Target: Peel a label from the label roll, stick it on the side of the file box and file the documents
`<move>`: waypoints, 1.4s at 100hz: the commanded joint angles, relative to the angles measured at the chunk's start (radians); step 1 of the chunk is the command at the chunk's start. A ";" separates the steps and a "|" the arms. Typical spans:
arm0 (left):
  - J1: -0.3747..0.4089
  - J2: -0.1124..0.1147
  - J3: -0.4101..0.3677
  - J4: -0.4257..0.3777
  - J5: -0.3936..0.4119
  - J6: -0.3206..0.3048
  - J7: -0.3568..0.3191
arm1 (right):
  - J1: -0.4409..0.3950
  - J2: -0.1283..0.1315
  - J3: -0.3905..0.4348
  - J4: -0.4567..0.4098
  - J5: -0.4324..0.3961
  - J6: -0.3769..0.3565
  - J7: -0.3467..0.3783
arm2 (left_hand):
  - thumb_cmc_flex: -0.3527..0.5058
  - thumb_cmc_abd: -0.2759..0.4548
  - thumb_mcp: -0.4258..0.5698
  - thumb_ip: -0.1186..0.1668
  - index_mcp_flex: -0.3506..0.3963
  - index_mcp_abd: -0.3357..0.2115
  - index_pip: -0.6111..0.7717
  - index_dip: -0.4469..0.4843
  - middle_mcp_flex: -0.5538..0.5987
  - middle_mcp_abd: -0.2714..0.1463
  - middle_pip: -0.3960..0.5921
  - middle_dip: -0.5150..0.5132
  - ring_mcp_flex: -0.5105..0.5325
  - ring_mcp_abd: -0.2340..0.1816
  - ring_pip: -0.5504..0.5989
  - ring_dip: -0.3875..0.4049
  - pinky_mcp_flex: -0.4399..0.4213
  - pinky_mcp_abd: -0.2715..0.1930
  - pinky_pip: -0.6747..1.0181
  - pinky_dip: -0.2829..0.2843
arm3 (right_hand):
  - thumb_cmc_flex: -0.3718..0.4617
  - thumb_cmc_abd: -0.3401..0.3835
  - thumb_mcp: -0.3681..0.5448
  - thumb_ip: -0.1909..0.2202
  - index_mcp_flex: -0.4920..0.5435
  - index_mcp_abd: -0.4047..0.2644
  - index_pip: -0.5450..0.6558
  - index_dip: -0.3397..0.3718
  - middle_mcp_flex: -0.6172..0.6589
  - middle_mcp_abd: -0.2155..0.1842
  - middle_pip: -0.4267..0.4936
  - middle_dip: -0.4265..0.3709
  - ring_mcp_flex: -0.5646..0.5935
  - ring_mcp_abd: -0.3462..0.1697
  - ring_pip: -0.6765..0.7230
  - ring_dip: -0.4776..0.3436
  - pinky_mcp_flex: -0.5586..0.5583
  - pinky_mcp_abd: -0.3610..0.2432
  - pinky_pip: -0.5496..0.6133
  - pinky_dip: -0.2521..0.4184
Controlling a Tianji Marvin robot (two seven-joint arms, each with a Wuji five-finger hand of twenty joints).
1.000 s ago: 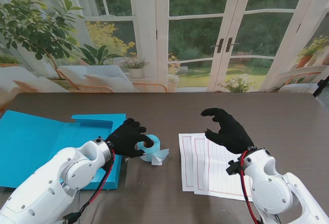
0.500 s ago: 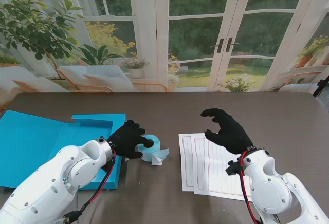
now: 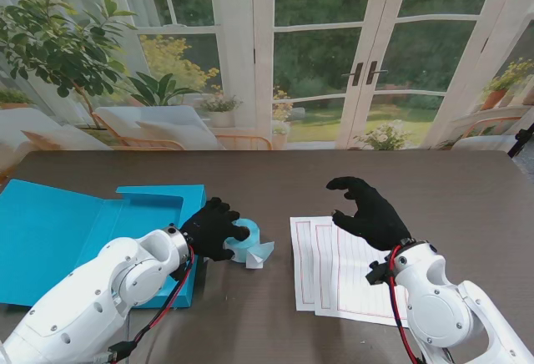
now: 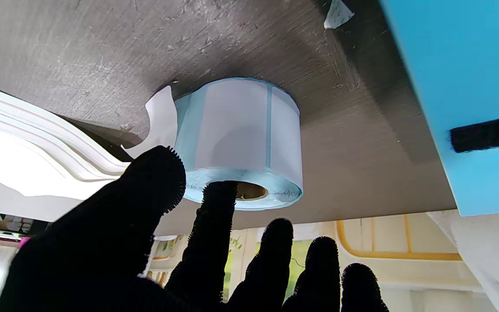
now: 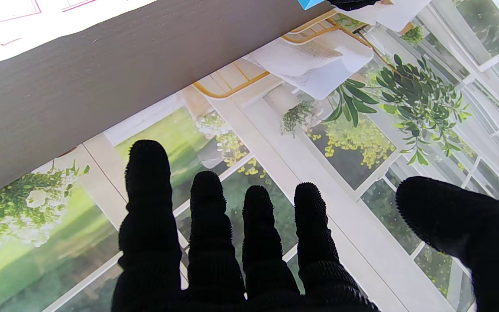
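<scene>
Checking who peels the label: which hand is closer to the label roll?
Left. The left hand is at the label roll, one fingertip on its core; the right hand hovers over the documents.

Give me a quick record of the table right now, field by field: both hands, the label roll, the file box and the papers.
left hand: at the label roll, one fingertip at its core hole, thumb beside its wall; no firm grasp visible
right hand: open, fingers spread, raised over the documents, holding nothing
label roll: lying flat on the table between box and papers, a loose white tail curling off it
file box: blue, lying open on my left
documents: ruled sheets, slightly fanned, flat on my right
label on box: none visible
</scene>
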 commanded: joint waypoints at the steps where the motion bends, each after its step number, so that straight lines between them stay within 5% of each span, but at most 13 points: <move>1: -0.003 -0.004 0.008 0.013 0.009 0.005 -0.008 | -0.004 -0.004 -0.003 0.000 0.003 0.003 0.012 | -0.028 0.001 -0.006 -0.007 0.027 -0.024 0.013 0.005 -0.040 -0.005 -0.008 -0.008 -0.030 -0.012 0.004 0.009 -0.032 -0.032 -0.016 0.009 | 0.016 0.001 -0.004 0.033 -0.013 0.000 0.009 -0.003 -0.017 0.006 0.007 -0.004 -0.012 -0.014 0.002 -0.001 -0.422 -0.005 -0.027 0.019; 47: -0.040 -0.008 0.070 0.069 0.039 0.029 0.055 | -0.002 -0.004 -0.007 0.007 0.012 0.000 0.016 | -0.039 0.003 0.006 -0.007 0.034 -0.032 0.045 0.020 -0.098 -0.013 -0.025 -0.039 -0.046 -0.018 -0.002 0.012 -0.030 -0.036 -0.030 -0.007 | 0.017 0.002 -0.006 0.035 -0.015 0.003 0.010 -0.004 -0.018 0.006 0.007 -0.005 -0.012 -0.013 0.003 -0.001 -0.423 -0.005 -0.028 0.020; 111: -0.122 -0.020 0.168 0.170 -0.024 0.053 0.086 | 0.000 -0.005 -0.013 0.012 0.032 0.007 0.020 | -0.020 0.003 0.031 -0.005 0.053 -0.046 0.190 0.072 -0.087 -0.016 -0.019 -0.057 -0.042 -0.013 -0.002 0.011 -0.027 -0.036 -0.034 -0.026 | 0.018 0.002 -0.006 0.036 -0.012 0.007 0.011 -0.007 -0.015 0.008 0.008 -0.005 -0.010 -0.011 0.003 -0.001 -0.422 -0.003 -0.030 0.022; 127: -0.140 -0.022 0.193 0.190 -0.044 0.056 0.082 | 0.001 -0.005 -0.014 0.014 0.038 0.008 0.022 | 0.048 -0.025 -0.030 -0.068 0.071 -0.058 0.296 0.099 -0.059 -0.014 -0.003 -0.041 -0.027 -0.013 0.017 0.023 -0.029 -0.037 -0.025 -0.018 | 0.019 0.003 -0.006 0.037 -0.011 0.007 0.012 -0.008 -0.015 0.007 0.008 -0.005 -0.010 -0.009 0.003 -0.001 -0.422 -0.003 -0.031 0.022; 140: -0.146 -0.023 0.204 0.198 -0.054 0.058 0.079 | 0.001 -0.005 -0.014 0.015 0.041 0.009 0.024 | 0.113 -0.041 -0.100 -0.067 0.075 -0.068 0.442 0.093 -0.003 -0.009 0.034 0.018 0.000 -0.006 0.060 0.055 -0.029 -0.035 -0.014 0.006 | 0.019 0.006 -0.007 0.037 -0.009 0.008 0.012 -0.009 -0.013 0.009 0.008 -0.005 -0.010 -0.009 0.004 -0.001 -0.422 -0.002 -0.031 0.022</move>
